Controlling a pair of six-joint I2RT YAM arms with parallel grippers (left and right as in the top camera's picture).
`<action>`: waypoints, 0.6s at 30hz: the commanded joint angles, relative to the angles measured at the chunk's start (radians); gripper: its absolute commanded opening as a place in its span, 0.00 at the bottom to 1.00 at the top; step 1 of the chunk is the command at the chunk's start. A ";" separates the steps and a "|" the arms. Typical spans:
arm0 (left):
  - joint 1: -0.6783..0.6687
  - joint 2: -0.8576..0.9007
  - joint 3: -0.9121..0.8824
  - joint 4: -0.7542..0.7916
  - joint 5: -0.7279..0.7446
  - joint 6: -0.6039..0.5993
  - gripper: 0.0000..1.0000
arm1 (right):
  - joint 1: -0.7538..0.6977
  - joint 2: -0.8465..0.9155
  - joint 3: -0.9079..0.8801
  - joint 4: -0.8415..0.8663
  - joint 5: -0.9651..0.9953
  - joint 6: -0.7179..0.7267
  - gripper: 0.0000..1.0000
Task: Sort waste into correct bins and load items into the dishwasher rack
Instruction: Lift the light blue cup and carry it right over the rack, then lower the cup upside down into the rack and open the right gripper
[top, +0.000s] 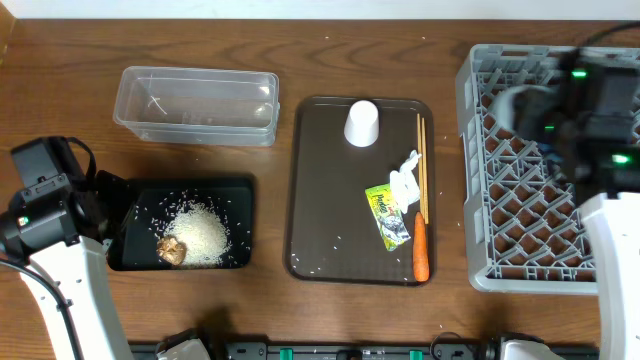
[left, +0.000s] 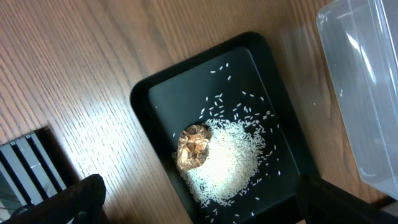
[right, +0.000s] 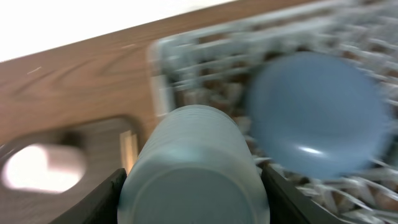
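Right gripper (right: 194, 208): partly closed, light-blue cup (right: 193, 155) clamped, over far edge of dishwasher rack (top: 480, 270).
Left gripper (left: 199, 214): spread wide, nothing held, above black tray (left: 149, 99).

My right wrist feed is badly smeared. The light-blue cup (right: 193, 168) fills the bottom middle, and my right gripper (right: 194, 198) has it pinched between dark fingers (right: 99, 202), one against each side. Just right of the cup, a round blue dish (right: 314, 118) sits in the grey rack (right: 186, 68). Left of the cup lies a brown tray (right: 93, 134) carrying a white blob (right: 40, 165) I can't identify.
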 joint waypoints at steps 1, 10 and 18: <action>0.005 -0.001 -0.003 -0.005 -0.002 -0.009 0.98 | -0.130 0.002 0.019 0.024 0.004 0.010 0.53; 0.005 -0.001 -0.003 -0.005 -0.002 -0.009 0.98 | -0.369 0.064 0.019 0.194 0.004 -0.021 0.54; 0.005 -0.001 -0.003 -0.005 -0.002 -0.009 0.98 | -0.473 0.187 0.019 0.311 0.005 -0.027 0.54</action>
